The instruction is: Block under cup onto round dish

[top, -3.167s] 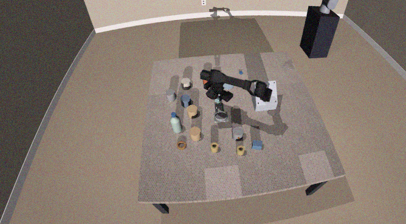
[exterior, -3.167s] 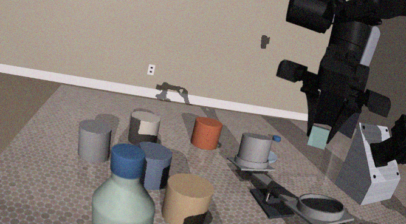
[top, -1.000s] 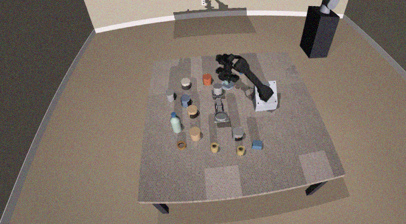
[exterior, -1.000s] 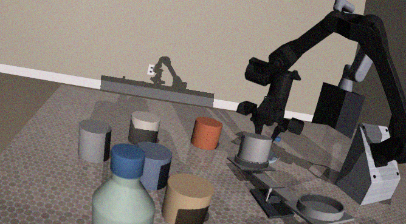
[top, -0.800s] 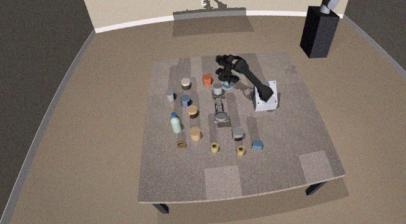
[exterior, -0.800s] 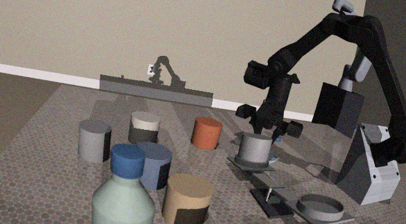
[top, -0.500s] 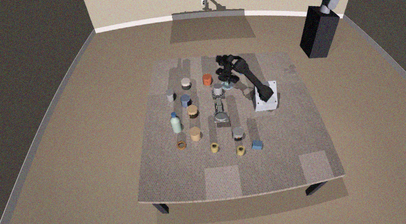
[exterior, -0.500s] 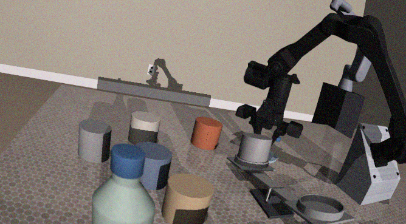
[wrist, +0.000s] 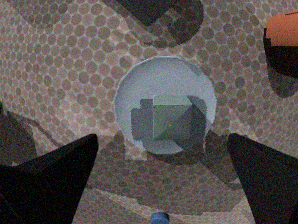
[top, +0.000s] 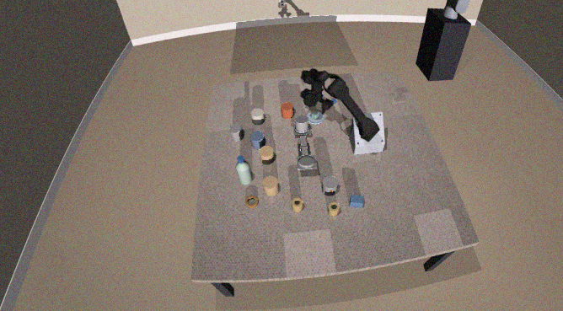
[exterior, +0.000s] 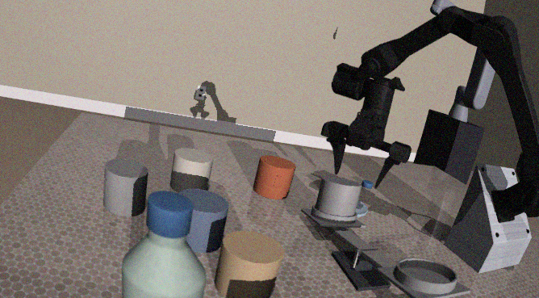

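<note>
The small pale-green block [top: 314, 114] [wrist: 171, 120] lies in the round light-blue dish [top: 315, 120] [exterior: 361, 209] [wrist: 150, 75], toward one side of it, partly in shadow. The black claw [exterior: 357, 180] [wrist: 164, 141] is wide open above the dish, its fingers apart on either side and gripping nothing. Just beside the dish, the grey cylindrical cup [top: 302, 124] [exterior: 339, 196] stands on one end of the dark balance [top: 309, 172] [exterior: 359, 271]; the balance's other end bears a shallow round grey holder [top: 307, 163] [exterior: 425, 275] with no cup on it. The orange cylinder [top: 287, 110] [exterior: 274, 177] [wrist: 284, 42] stands near the dish, opposite the arm's white base [top: 362, 148] [exterior: 508, 259]. Farther out on the tabletop [top: 240, 245] [exterior: 32, 243] are more cylinders and a pale-green bottle [top: 244, 173] [exterior: 163, 269] with a blue cap, cut off in the exterior view. There, the grey cup hides most of the dish, and the block cannot be made out.
</note>
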`<act>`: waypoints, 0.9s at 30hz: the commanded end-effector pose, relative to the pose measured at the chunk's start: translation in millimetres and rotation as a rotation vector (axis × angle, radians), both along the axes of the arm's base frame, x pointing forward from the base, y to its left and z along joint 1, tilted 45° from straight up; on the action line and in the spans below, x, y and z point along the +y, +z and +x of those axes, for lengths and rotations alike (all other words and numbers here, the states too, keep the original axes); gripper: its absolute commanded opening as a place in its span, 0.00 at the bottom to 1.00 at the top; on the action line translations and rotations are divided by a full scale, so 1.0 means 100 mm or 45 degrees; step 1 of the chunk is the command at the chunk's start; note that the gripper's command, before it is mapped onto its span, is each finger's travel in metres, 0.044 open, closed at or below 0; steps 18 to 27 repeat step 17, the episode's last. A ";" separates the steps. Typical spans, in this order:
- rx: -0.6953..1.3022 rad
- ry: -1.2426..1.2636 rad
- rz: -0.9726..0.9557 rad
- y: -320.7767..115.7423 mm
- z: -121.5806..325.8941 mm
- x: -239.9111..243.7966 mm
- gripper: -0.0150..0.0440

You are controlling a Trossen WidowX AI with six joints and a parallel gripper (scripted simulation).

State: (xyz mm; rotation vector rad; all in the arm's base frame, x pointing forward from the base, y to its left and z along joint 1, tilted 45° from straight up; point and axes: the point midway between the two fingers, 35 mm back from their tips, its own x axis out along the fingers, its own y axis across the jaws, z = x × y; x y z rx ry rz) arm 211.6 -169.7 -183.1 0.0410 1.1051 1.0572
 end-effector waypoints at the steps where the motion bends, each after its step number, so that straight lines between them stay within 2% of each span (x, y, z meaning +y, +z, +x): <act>1: -0.016 0.009 -0.024 0.10 0.03 -0.11 1.00; 8: -0.015 -0.010 -0.020 0.44 -0.04 -0.44 1.00; 27: -0.015 -0.010 -0.020 0.44 -0.04 -0.44 1.00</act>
